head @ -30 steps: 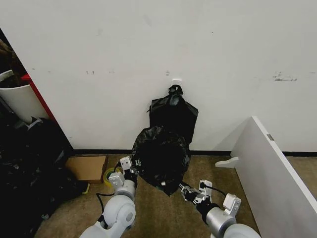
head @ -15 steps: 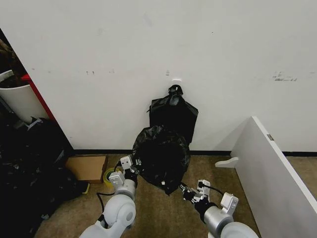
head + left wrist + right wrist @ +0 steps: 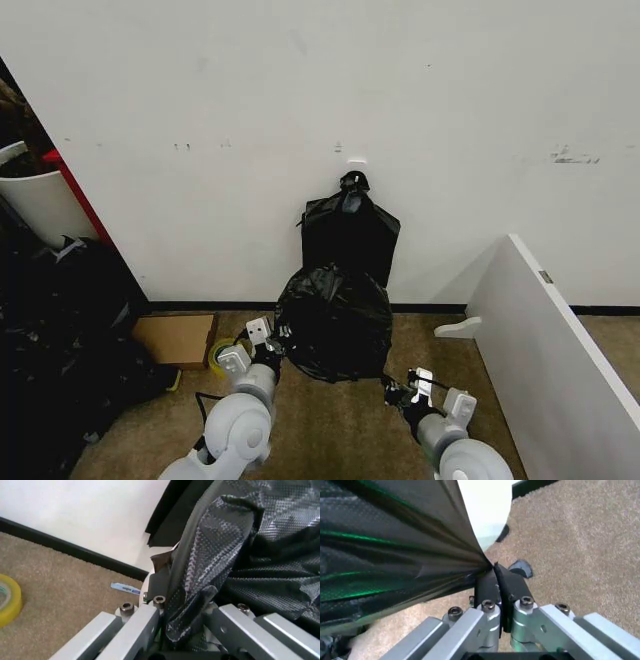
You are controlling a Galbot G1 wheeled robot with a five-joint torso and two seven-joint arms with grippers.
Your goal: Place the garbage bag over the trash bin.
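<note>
The glossy, crinkled black garbage bag (image 3: 335,322) hangs as a rounded dome on the carpet below the wall. It covers the trash bin in the head view. A white tapered side that looks like the trash bin (image 3: 485,515) shows beside the bag film in the right wrist view. My left gripper (image 3: 272,349) is at the bag's left lower edge, shut on a fold of the garbage bag (image 3: 200,573). My right gripper (image 3: 393,388) is at the bag's right lower corner. Its fingers (image 3: 487,587) are shut on the bag's edge, which is pulled taut.
A flat black bag with a knotted top (image 3: 350,232) hangs on the wall behind. A cardboard box (image 3: 178,338) and a yellow tape roll (image 3: 219,354) lie left of my left arm. A white panel (image 3: 550,350) slants at the right. Dark bags (image 3: 60,340) and a white container (image 3: 40,203) stand left.
The bag has come down and spread wider; its loose hanging tip is now drawn out flat. My right gripper has shifted right and nearer to me, still holding the edge.
</note>
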